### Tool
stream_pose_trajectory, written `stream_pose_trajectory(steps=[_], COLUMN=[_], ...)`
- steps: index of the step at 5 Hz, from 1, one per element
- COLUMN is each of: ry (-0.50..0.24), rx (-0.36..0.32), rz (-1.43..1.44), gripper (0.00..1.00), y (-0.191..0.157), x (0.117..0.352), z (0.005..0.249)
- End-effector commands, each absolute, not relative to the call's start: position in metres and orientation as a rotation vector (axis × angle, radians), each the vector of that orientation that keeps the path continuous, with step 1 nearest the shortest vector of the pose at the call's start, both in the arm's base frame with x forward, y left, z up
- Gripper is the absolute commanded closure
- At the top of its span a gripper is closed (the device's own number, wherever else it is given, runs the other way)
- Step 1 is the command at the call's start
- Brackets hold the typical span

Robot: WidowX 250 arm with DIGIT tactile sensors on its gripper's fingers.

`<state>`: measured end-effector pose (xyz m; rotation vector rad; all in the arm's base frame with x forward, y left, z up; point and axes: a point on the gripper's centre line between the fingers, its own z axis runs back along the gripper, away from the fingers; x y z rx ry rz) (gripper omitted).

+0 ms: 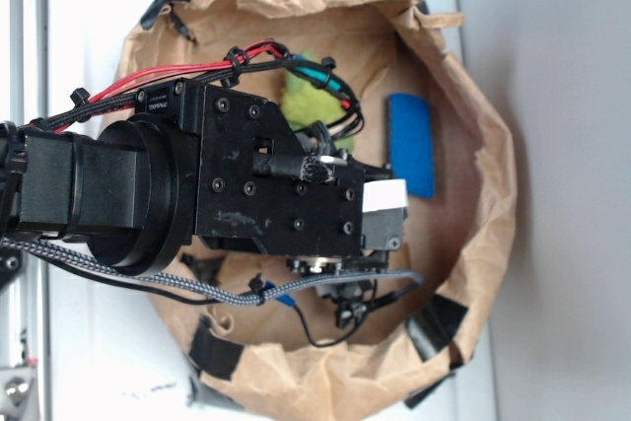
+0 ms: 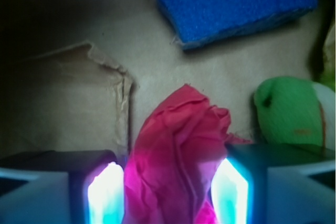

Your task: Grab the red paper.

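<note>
Fingers (image 2: 107, 192) straddle the red paper (image 2: 178, 150): one pad each side of the wad, with paper filling most of the gap. In the wrist view the left pad looks to be touching it or nearly so; the right pad has paper bulging against its inner edge. I can't tell whether they're clamped or just bracketing it.

The red paper sits on the floor of the brown paper bag (image 1: 493, 175), in the near-centre of the wrist view. It is hidden under the arm in the exterior view.

Risks, as I judge them:
- The wad is soft and crumpled, so a pinch may catch only an outer fold and it slips out on lift.
- The green plush toy (image 2: 289, 111) sits just beside the right finger, so sideways drift could nudge or snag it.
- The torn bag flap (image 2: 105, 72) lies far-left of the wad; going too low could pinch bag paper too.
- The blue sponge (image 2: 236, 3) is far and well apart, no concern.

The gripper (image 1: 385, 214) points down into the bag, arm reaching in from the left, cables trailing.
</note>
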<state>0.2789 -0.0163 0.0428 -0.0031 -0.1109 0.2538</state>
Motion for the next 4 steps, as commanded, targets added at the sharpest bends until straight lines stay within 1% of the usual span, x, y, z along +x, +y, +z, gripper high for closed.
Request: stream_pose_trajectory(steps=[1, 2, 3, 4], ry=[-0.102, -0.132, -0.167, -0.267], rx=[-0.116, -0.125, -0.188, -0.149], rz=[0.21, 0.234, 0.277, 0.276], gripper=[1.0, 1.0, 1.0, 1.0], y=[0.004, 0.019, 0.038, 0.04], x=[0.279, 0.277, 0.273, 0.264], z=[0.124, 0.156, 0.178, 0.186])
